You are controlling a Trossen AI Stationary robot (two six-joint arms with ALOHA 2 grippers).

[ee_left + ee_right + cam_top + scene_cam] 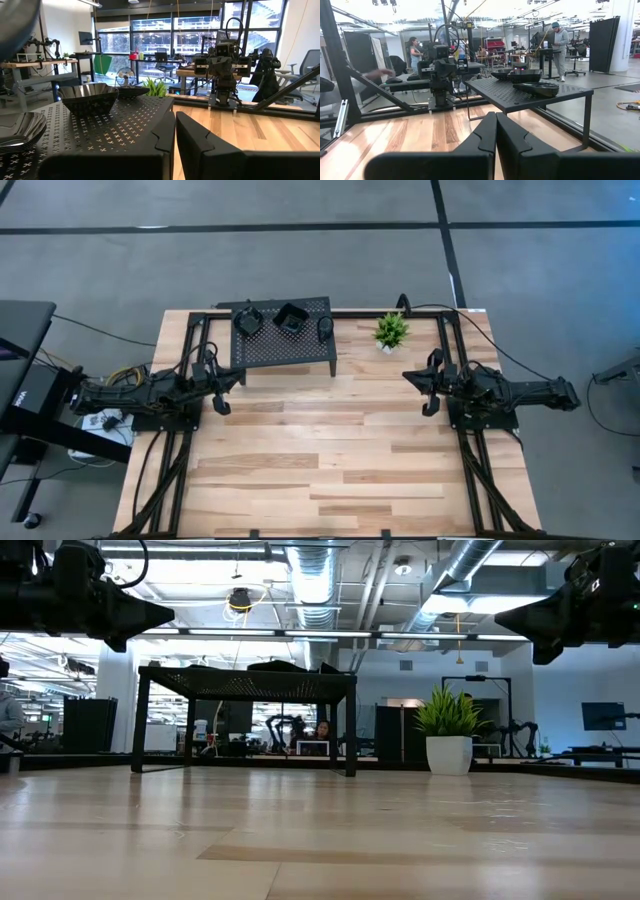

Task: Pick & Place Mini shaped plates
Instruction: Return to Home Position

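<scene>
The mini shaped plates are glossy black dishes in three small stacks on top of the black perforated stand (285, 345): one at its left (248, 319), a wavy-edged square stack in the middle (291, 318), and a small one at its right (325, 327). The left wrist view shows the square stack (90, 97) and a roundish stack (20, 131). The right wrist view shows the small stack nearest (536, 88). My left gripper (222, 385) hovers shut just left of the stand's near corner. My right gripper (428, 385) hovers shut near the table's right side, below the plant.
A small green potted plant (391, 330) stands right of the stand, at the table's far edge. The wooden tabletop (320, 470) stretches between the arms toward the near edge. Black frame rails (470, 470) run along both sides. People show in the room beyond (560, 47).
</scene>
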